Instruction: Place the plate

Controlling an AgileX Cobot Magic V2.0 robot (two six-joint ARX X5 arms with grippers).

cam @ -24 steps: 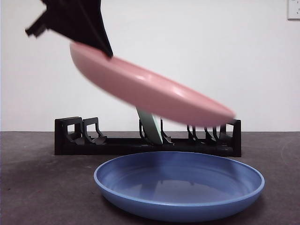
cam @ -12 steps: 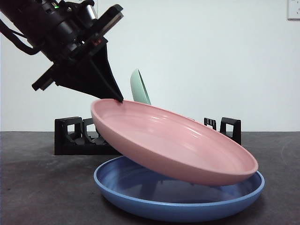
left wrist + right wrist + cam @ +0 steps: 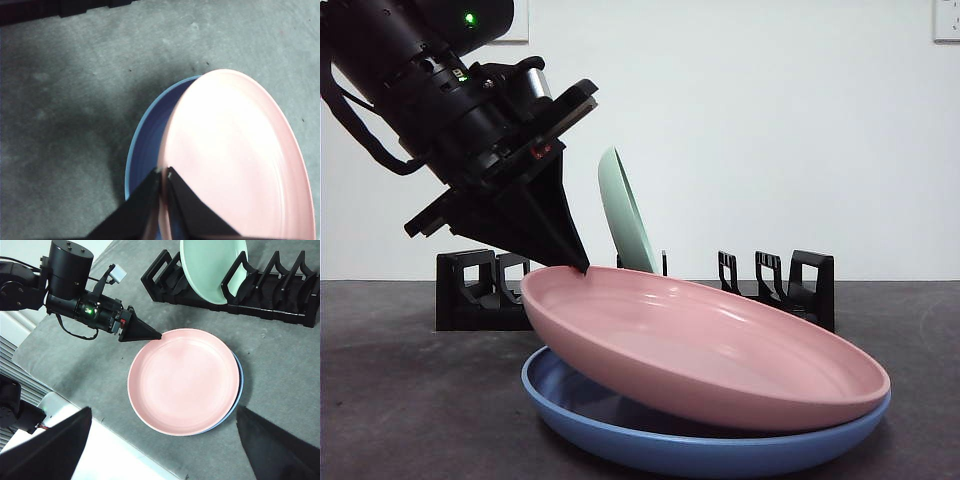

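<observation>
My left gripper [image 3: 582, 268] is shut on the rim of the pink plate [image 3: 710, 345] and holds it tilted, its far edge resting inside the blue plate [image 3: 650, 440] on the table. In the left wrist view the jaws pinch the pink plate's [image 3: 235, 160] edge at the gripper [image 3: 163, 173], with the blue plate [image 3: 145, 150] showing beneath. The right wrist view shows the pink plate [image 3: 182, 387] over the blue plate [image 3: 239, 385] from above, with the left gripper [image 3: 159, 335] at its rim. My right gripper [image 3: 162, 442] is open, high above the table.
A black dish rack [image 3: 480, 290] stands behind the plates, holding an upright pale green plate [image 3: 625, 215]. In the right wrist view the rack [image 3: 270, 305] and green plate [image 3: 212, 267] sit at the table's far side. The table edge [image 3: 75, 405] lies near the pink plate.
My left gripper has lowered the pink plate down onto the blue plate. The plate now rests lower and flatter.
</observation>
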